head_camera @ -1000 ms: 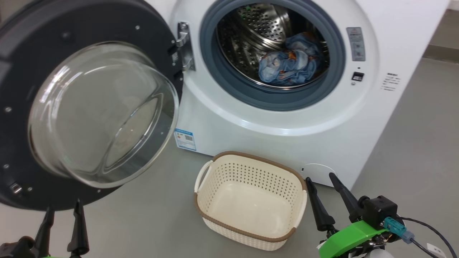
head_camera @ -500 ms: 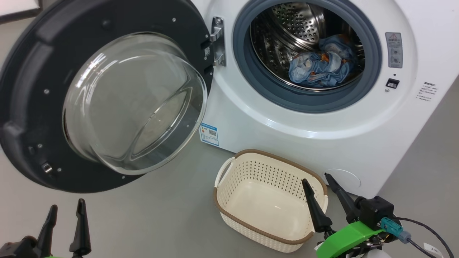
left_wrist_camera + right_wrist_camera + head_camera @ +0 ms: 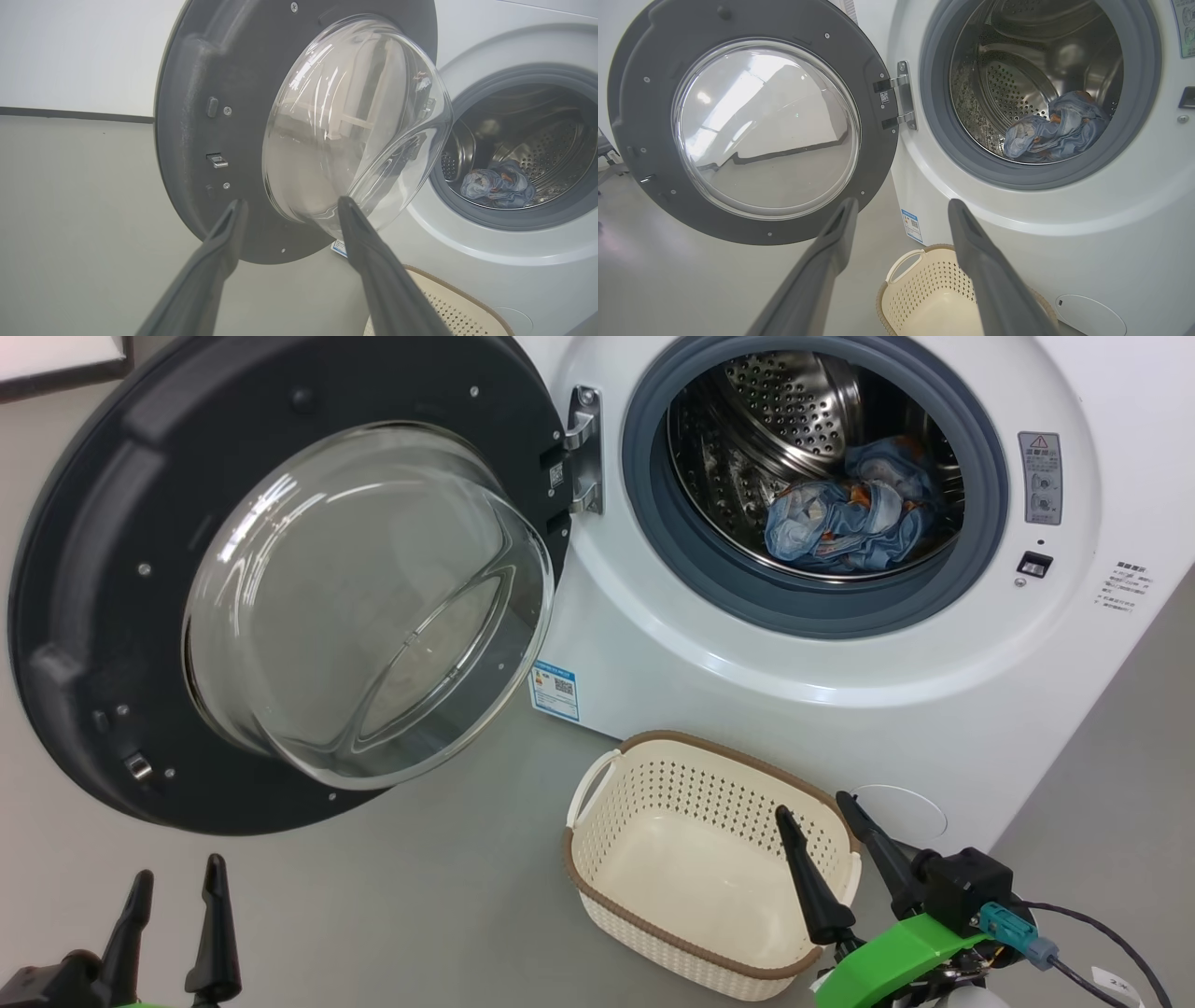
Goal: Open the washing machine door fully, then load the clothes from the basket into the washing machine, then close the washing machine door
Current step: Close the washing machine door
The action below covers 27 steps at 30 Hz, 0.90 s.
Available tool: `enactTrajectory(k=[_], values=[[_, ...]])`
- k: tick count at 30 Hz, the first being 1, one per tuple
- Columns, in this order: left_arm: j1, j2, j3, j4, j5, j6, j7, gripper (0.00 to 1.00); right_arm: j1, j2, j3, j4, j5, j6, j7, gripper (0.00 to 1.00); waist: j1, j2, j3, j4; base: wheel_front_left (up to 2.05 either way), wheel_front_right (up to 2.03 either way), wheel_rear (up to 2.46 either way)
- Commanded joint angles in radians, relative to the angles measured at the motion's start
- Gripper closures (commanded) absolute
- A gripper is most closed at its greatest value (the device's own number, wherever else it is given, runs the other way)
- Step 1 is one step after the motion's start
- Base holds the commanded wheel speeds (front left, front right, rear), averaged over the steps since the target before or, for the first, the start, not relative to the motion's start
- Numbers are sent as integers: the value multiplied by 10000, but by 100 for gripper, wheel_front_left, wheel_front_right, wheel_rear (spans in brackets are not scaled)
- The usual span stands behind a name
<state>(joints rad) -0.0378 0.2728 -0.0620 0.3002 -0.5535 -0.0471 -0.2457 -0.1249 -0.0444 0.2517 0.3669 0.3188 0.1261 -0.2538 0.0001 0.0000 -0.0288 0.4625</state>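
Head camera: one washing machine door (image 3: 84, 569), glossy black with a clear bowl window (image 3: 364, 607), hangs wide open ahead of my left gripper (image 3: 178, 868), fingers spread and empty. One cream basket (image 3: 709, 784), brown-rimmed and empty, sits just ahead of my right gripper (image 3: 812, 803), fingers also apart. Left wrist: the bowl bulges rightward beyond my fingertips. Right wrist: one light blue bundle of clothes (image 3: 1055, 133) lies low in the drum (image 3: 1017, 74) of the washing machine (image 3: 1064, 242), ahead-right of the fingers, stretched side to side
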Motion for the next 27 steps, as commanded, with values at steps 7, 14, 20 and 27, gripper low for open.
enactTrajectory(k=[7, 14, 20, 27], values=[[-364, 396, 276, -283, -15, 109, 3, 0, -371, -58, 243, -152, 98, 46, -80, 0, -1, 0, -55, -69, 0, 0, 0], [-311, 422, 234, -360, -48, 152, 24, 0, -342, -58, 281, -153, 86, 46, -80, 0, -1, 0, -73, -128, 0, 0, 0], [-313, 460, 226, -394, -131, 134, 45, 100, -357, -58, 304, -148, 33, 46, -80, 0, -1, 0, -32, -186, 0, 0, 0], [-627, 672, 423, -1291, -474, -34, 204, 100, -356, -58, 252, -147, -63, 46, -80, 0, -1, 0, 42, -219, 0, 0, 0]])
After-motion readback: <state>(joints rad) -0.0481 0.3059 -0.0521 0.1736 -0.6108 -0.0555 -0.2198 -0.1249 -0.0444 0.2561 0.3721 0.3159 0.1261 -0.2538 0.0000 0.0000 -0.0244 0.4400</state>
